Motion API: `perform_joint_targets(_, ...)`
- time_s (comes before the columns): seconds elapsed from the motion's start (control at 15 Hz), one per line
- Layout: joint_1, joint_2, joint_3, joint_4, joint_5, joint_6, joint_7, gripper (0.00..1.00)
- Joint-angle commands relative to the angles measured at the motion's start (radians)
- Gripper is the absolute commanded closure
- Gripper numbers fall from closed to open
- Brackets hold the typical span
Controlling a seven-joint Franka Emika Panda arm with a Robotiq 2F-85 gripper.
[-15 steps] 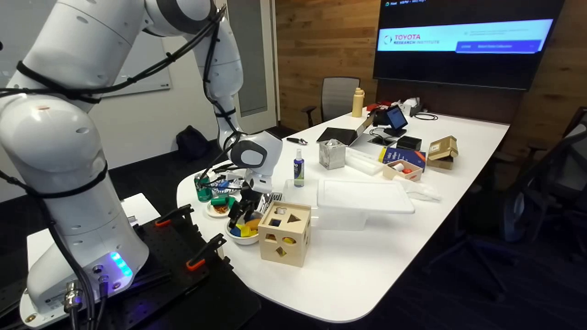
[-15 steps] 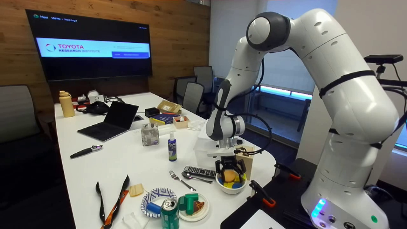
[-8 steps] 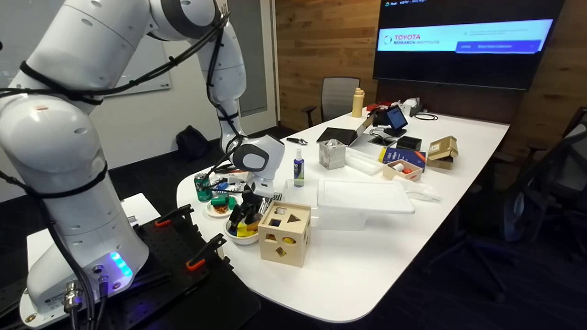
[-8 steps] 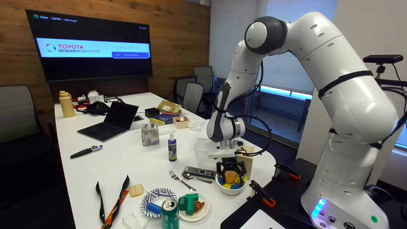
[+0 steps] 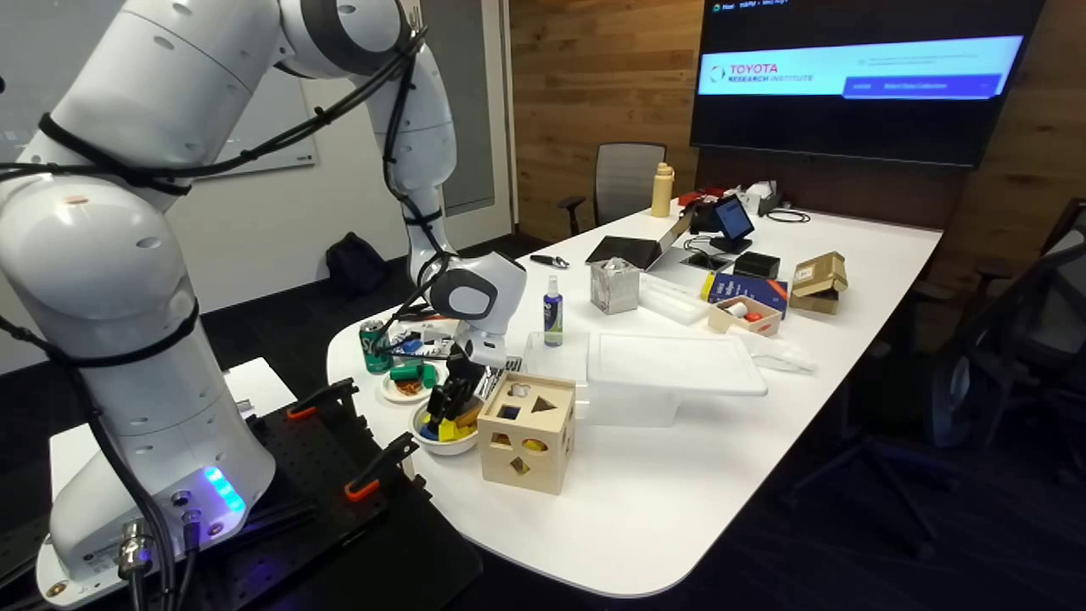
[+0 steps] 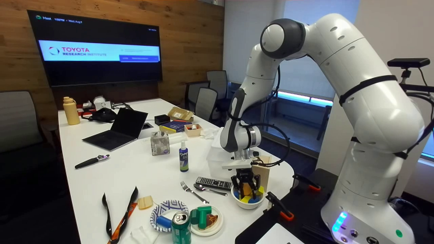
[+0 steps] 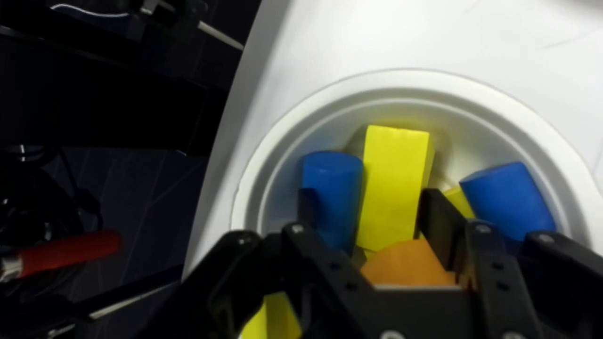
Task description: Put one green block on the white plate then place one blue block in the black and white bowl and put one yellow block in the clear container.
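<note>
Patterned bowl [image 6: 175, 204] holding a blue block [image 6: 164, 222], white plate [image 6: 208, 232] bearing green blocks [image 6: 203, 217], white bowl [image 6: 247, 205] containing a yellow block [image 7: 393, 188], gripper [image 7: 371, 209] inside, fingers apart flanking that block and a blue cylinder [image 7: 332, 176], grip not determinable, wooden cube [image 6: 265, 179] just beside.

Three visible blue blocks [image 7: 509, 200] — one white plate [image 6: 209, 231], one patterned bowl [image 6: 174, 205], one fork [image 6: 195, 193], one spoon [image 6: 199, 186]

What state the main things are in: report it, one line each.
White bowl: holds blue blocks, yellow blocks, an orange piece
Gripper: down in that bowl, jaws parted; gripping or not, cannot tell
Plate: holds green blocks
Patterned bowl: holds a blue block
Clear bin: lid on top, overhanging
Can: upright
Spray bottle: upright
Water bottle: upright, capped
Laptop: open, dark
Small screen: lit
TV: on
</note>
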Motion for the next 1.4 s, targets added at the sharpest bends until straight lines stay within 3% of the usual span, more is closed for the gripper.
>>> perform_joint_targets(0.0,-0.021,0.002,0.017,0.005,0.024,-0.001,-0.034,0.71)
perform_joint_targets(0.2,-0.022,0.004,0.018,0.004,0.025,0.000,-0.035,0.97)
perform_joint_targets(0.27,-0.023,0.008,0.018,0.006,0.025,-0.002,-0.035,1.00)
perform_joint_targets(0.73,-0.035,-0.006,0.025,-0.002,0.027,0.008,-0.051,1.00)
perform_joint_targets(1.33,0.012,-0.216,0.025,-0.160,0.020,0.049,-0.088,1.00)
